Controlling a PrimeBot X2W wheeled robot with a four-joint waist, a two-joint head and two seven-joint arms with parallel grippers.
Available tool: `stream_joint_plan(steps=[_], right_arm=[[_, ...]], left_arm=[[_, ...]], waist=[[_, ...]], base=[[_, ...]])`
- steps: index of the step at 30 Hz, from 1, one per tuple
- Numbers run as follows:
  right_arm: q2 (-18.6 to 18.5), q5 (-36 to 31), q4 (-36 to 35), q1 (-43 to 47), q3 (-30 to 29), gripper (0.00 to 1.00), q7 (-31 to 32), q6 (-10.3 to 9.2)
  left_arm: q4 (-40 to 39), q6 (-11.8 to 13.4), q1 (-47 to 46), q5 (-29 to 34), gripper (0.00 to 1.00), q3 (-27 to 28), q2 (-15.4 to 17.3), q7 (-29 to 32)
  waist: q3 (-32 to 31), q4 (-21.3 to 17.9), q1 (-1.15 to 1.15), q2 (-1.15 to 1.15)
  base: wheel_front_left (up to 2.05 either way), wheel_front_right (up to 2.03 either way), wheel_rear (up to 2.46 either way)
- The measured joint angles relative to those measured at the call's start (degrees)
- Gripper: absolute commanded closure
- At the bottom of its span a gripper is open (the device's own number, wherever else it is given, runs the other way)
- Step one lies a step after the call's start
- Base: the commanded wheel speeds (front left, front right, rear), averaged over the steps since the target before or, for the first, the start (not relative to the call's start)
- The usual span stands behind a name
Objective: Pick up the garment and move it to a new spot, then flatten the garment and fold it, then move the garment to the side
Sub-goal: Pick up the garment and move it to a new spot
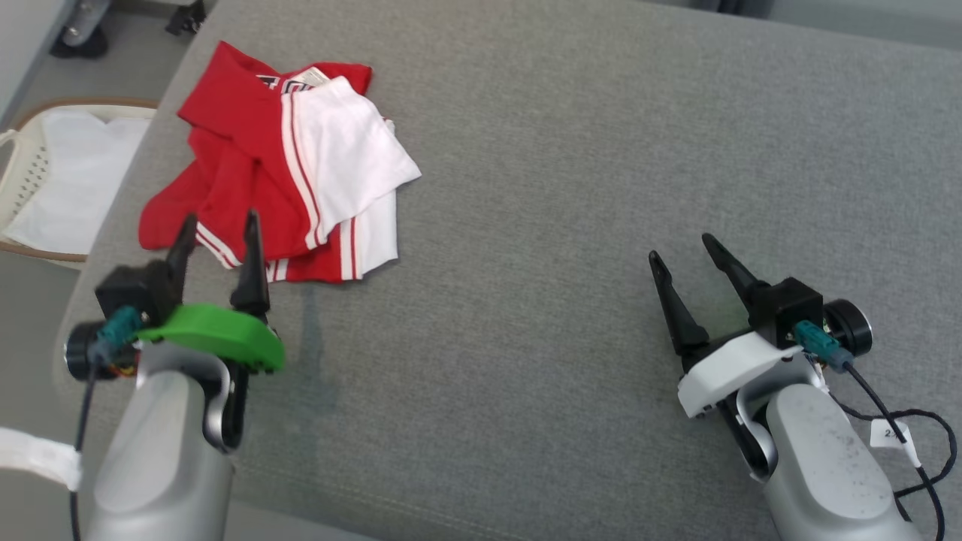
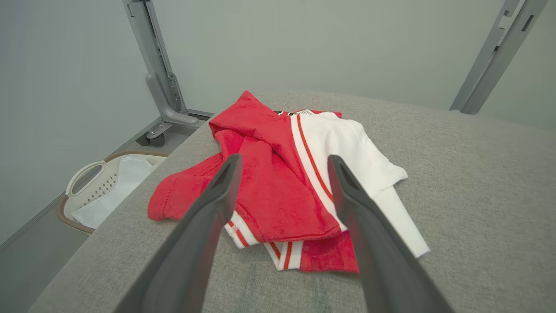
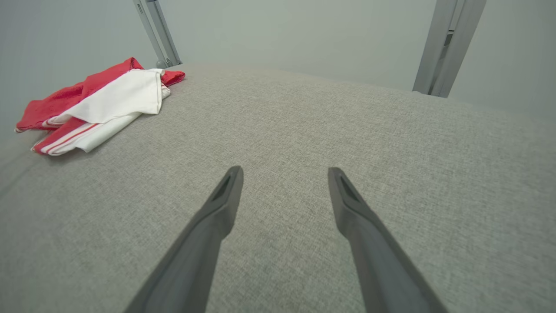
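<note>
Left tool (image 1: 222,218): two dark fingers spread apart, nothing between them. In the head view the tips overlap the near edge of the garment (image 1: 255,173); cannot tell whether they touch the cloth. A green cover (image 1: 218,338) sits on the wrist behind the fingers. In the left wrist view the fingers point straight at the garment and frame its near hem.

Right tool (image 1: 680,246): fingers likewise spread, holding nothing. It sits over bare worktop (image 1: 564,188) on the robot's right, well apart from the garment. There is a white cover (image 1: 733,364) on this wrist. A black cable (image 1: 902,443) with a small white tag loops off behind it.

Garment: red and white, with red-and-white stripes along the seams. It lies crumpled and partly doubled over on itself at the far left of the worktop, near the left edge. A white panel lies on top on the right side and red cloth is bunched on the left. A striped hem shows at the near edge, and a label shows at the far end.

Worktop: grey woven fabric surface, rounded at the near left corner.

Beyond the left edge, down on the floor: a pale basket (image 1: 26,176) with a brown rim and white cloth (image 1: 83,180) inside. The left wrist view shows a grey metal upright (image 2: 152,56) on a castor base behind the basket. A second upright stands at the far right, against a plain pale wall.
</note>
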Motion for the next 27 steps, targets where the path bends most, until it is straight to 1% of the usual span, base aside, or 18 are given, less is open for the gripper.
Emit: stream_joint_plan(steps=[4, 11, 15, 16, 17, 18, 22, 27], right_arm=[[-0.01, 0.00, -1.26, -2.23, 0.16, 0.00, 0.00, 0.00], [-0.02, 0.92, -3.03, -3.71, 1.09, 0.00, 0.00, 0.00], [-0.02, 1.32, -4.48, -4.10, 1.30, 0.00, -0.09, 0.00], [-0.01, 1.52, -4.79, -4.10, 1.25, 0.00, -0.09, 0.00], [-0.02, 1.63, -4.99, -4.10, 1.18, 0.00, -0.10, 0.00], [0.01, 1.68, -5.23, -4.09, 1.07, 0.00, -0.10, 0.00], [-0.01, 2.14, -5.23, -3.85, 0.67, 0.00, -0.11, 0.00], [-0.04, 3.00, -4.70, -2.69, 0.30, 0.00, -0.14, 0.00]], left_arm=[[4.35, 0.00, -7.50, -3.37, 0.00, -1.99, 2.11, -0.01], [17.63, -0.02, -17.12, -11.12, 0.00, -5.76, 4.60, 0.01], [24.18, -0.03, -19.57, -16.01, 0.00, -8.03, 5.36, 2.86], [25.20, -0.03, -19.79, -17.00, 0.05, -8.68, 5.75, 3.27], [25.91, -0.03, -19.96, -18.03, 0.56, -9.12, 6.04, 3.76], [26.58, -0.03, -20.35, -18.70, 1.00, -10.04, 6.45, 3.98], [27.42, 0.03, -20.51, -21.08, 1.00, -12.33, 7.26, 3.11], [27.87, 0.20, -19.79, -22.01, 1.00, -15.04, 8.05, 0.83]], waist=[[3.38, -2.40, 0.00, 0.00], [8.00, -7.56, 0.00, 0.00], [9.81, -10.60, 0.00, 0.00], [10.19, -11.38, 0.00, 0.00], [10.45, -11.97, 0.00, 0.00], [10.78, -12.81, 0.00, 0.00], [11.19, -14.78, 0.00, 0.00], [9.60, -15.70, 0.00, 0.00]], base=[[0.00, 0.00, 0.00], [0.00, 0.00, 0.00], [0.00, 0.00, 0.00], [0.00, 0.00, 0.00], [0.00, 0.00, 0.00], [0.00, 0.00, 0.00], [0.00, 0.00, 0.00], [0.00, 0.00, 0.00]])
